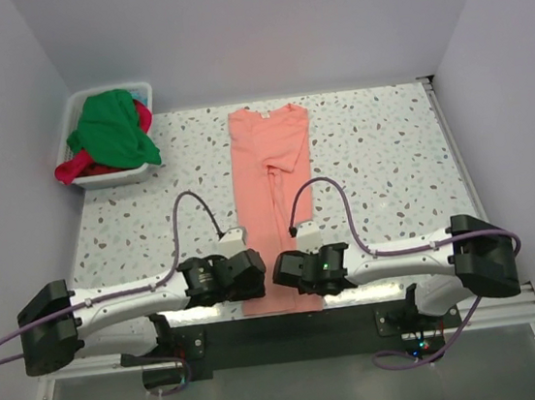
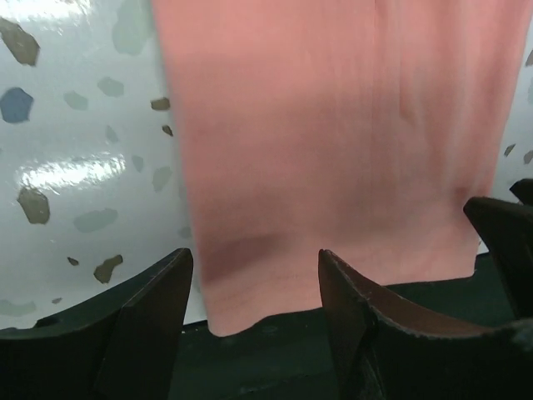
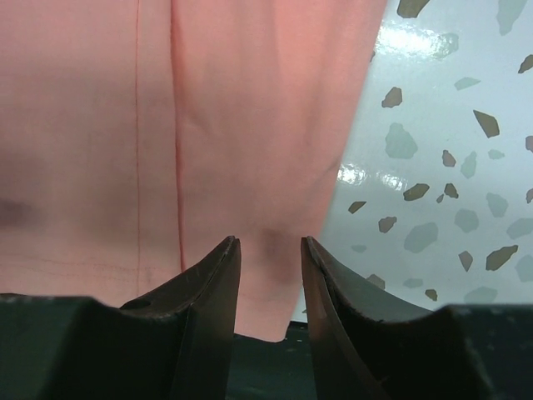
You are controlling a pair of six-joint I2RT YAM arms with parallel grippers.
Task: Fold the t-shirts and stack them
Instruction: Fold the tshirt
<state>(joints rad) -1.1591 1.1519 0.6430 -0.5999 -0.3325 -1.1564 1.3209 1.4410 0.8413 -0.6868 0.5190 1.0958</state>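
Observation:
A salmon-pink t-shirt [image 1: 268, 161] lies folded into a long strip down the middle of the table, its hem hanging slightly over the near edge. My left gripper [image 1: 254, 268] stands open over the hem's left corner [image 2: 241, 292], jaws wide on either side of it. My right gripper [image 1: 282, 268] is at the hem's right corner [image 3: 271, 275]; its jaws are narrower but still apart, with cloth showing between the fingertips. A bright green t-shirt [image 1: 112, 126] and a red-magenta t-shirt [image 1: 73, 168] sit bunched in the tub.
The white plastic tub [image 1: 113, 178] stands at the far left corner of the speckled table [image 1: 390, 165]. White walls close in the far side and both flanks. The dark mounting rail [image 1: 293, 329] runs along the near edge.

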